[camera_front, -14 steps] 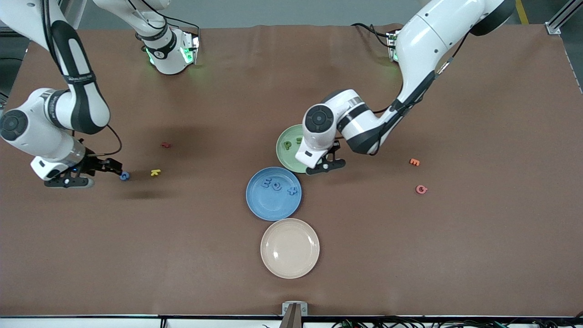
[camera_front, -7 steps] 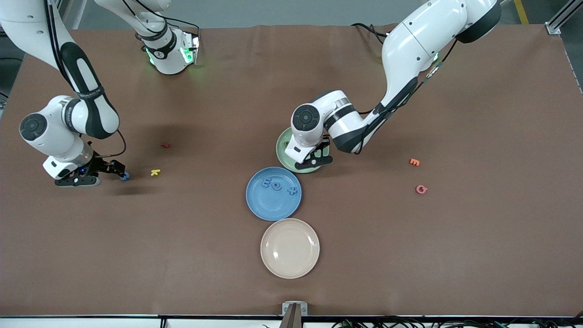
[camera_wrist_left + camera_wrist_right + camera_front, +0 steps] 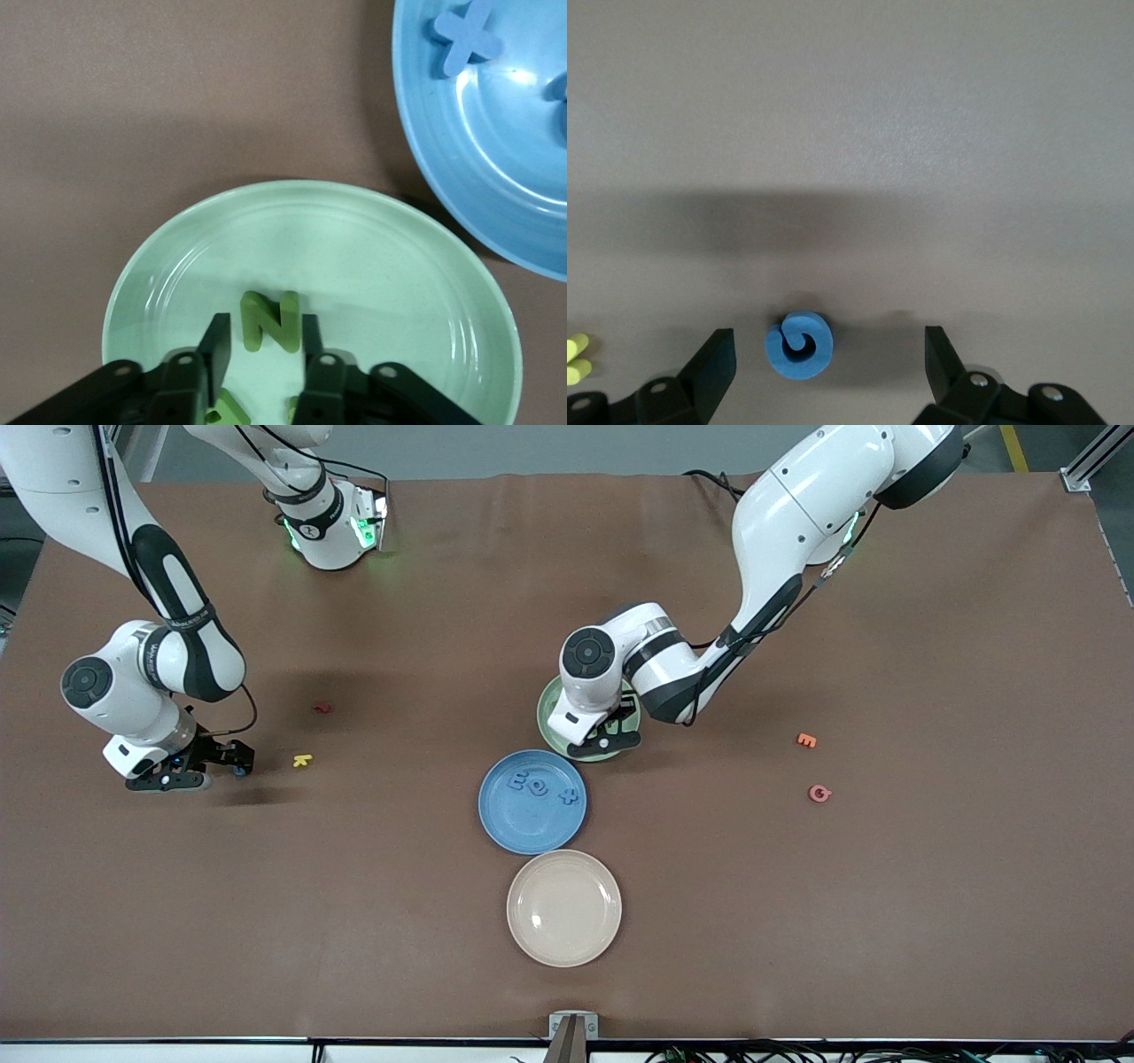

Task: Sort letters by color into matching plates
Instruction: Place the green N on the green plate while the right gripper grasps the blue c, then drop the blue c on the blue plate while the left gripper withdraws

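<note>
Hovering over the green plate (image 3: 159, 266) near the counter's middle, the left hand (image 3: 264, 341) has narrow fingers beside the green N (image 3: 270, 320), apparently releasing it. The right hand (image 3: 828, 359), wide, straddles the blue G (image 3: 799, 345) near its own counter end to grasp it.

Your left tool (image 3: 609, 731) is moving in over the green plate (image 3: 551, 726), covering the green letters you saw there a second ago, and its fingers are spreading apart around the green N (image 3: 270, 320). Your right tool (image 3: 232, 762) is sliding toward the blue letter (image 3: 799, 345), now straddling it with fingers wide.
</note>
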### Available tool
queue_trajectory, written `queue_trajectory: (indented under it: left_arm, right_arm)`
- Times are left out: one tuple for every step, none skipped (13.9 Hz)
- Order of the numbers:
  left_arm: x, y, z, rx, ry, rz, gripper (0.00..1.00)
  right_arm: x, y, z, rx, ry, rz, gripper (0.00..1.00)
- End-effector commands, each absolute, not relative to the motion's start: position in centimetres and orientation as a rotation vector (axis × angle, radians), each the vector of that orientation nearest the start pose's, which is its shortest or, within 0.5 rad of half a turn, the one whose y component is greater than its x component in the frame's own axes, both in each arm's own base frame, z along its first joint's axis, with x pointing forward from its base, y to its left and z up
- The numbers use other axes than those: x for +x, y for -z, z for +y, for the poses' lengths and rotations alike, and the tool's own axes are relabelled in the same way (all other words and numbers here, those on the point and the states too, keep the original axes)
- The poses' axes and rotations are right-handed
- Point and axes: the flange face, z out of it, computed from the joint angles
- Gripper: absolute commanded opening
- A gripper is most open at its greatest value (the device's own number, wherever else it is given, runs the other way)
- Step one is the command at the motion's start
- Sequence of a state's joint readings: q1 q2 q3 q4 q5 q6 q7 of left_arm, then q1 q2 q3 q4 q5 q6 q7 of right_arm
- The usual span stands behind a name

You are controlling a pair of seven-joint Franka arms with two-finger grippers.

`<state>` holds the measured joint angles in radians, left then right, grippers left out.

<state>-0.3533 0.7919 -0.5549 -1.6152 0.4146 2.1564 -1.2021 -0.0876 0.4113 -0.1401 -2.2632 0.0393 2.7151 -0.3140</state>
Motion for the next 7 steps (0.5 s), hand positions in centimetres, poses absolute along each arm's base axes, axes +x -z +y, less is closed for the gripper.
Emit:
queue_trajectory:
  left_arm:
    - [46.7,-20.7,-49.8,-3.069,-0.126,-0.240,0.97]
    - [47.0,-21.1,-49.7,-3.072,-0.118,-0.246,0.99]
    - [47.9,-21.9,-49.3,-3.081,-0.096,-0.259,0.99]
    - [48.4,-22.3,-48.8,-3.084,-0.087,-0.259,0.99]
    - [49.3,-23.2,-48.1,-3.089,-0.070,-0.279,0.99]
    - [50.7,-23.7,-46.7,-3.085,-0.059,-0.320,0.99]
    - [51.5,-24.1,-45.9,-3.087,-0.051,-0.340,0.99]
  right_arm:
    - [52.6,-17.1,-12.4,-3.180,0.063,-0.082,0.91]
    - [52.6,-16.9,-12.4,-3.180,0.056,-0.082,0.86]
    - [52.4,-16.6,-12.5,-3.177,0.047,-0.074,0.82]
    - [52.4,-16.6,-12.4,-3.175,0.046,-0.071,0.77]
    - [52.4,-16.5,-12.3,-3.174,0.043,-0.071,0.68]
    - [52.5,-16.5,-12.1,-3.173,0.044,-0.075,0.57]
    - [52.5,-16.5,-12.0,-3.172,0.041,-0.077,0.44]
